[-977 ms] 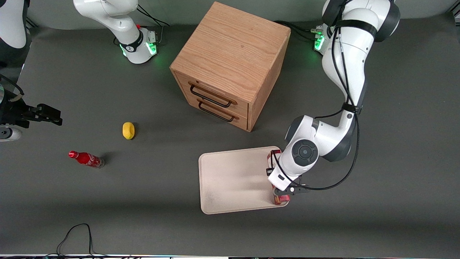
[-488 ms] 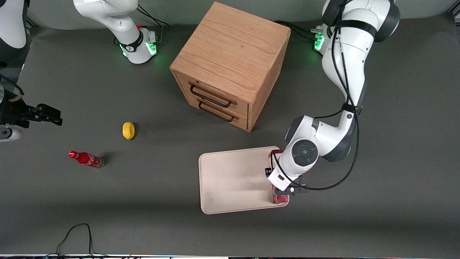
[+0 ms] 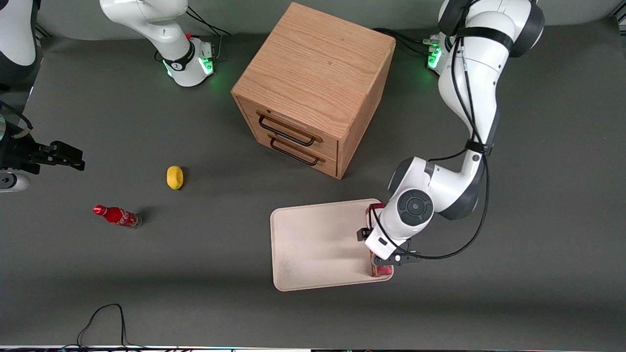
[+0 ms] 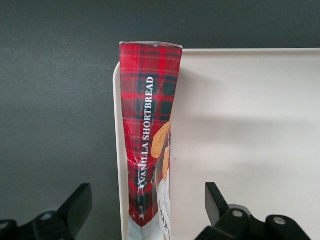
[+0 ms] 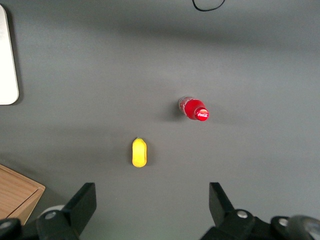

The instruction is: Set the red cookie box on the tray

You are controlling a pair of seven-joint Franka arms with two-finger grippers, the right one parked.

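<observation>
A: Gripper (image 4: 145, 210) sits right over the red cookie box (image 4: 149, 132), fingers (image 4: 75, 207) spread wide, clear gap on both sides, nothing clamped.

B: Box look?

A: Long narrow carton, red tartan plaid, white "VANILLA SHORTBREAD" lettering down the face, tan cookie picture on the adjoining side, crumpled near the gripper end. It lies on the tray (image 4: 245, 140), flush along the tray's edge rim.

B: Front view?

A: There the arm's wrist covers most of the box (image 3: 382, 270); only a red bit pokes out at each end. Gripper (image 3: 389, 261) is mostly hidden, so finger spacing can't be read from that view. The box is along the tray (image 3: 313, 244) edge toward the working arm's end of the table (image 3: 538, 220), and the tray is nearer the camera than the wooden drawer cabinet (image 3: 313, 88).

B: Anything else?

A: Front view also shows a yellow lemon-like object (image 3: 174, 177) and a small red soda bottle (image 3: 117, 216) toward the parked arm's end, bottle nearer the camera. Right wrist view shows both, lemon (image 5: 139, 152) and bottle (image 5: 194, 108), plus a tray corner (image 5: 7, 70).
</observation>
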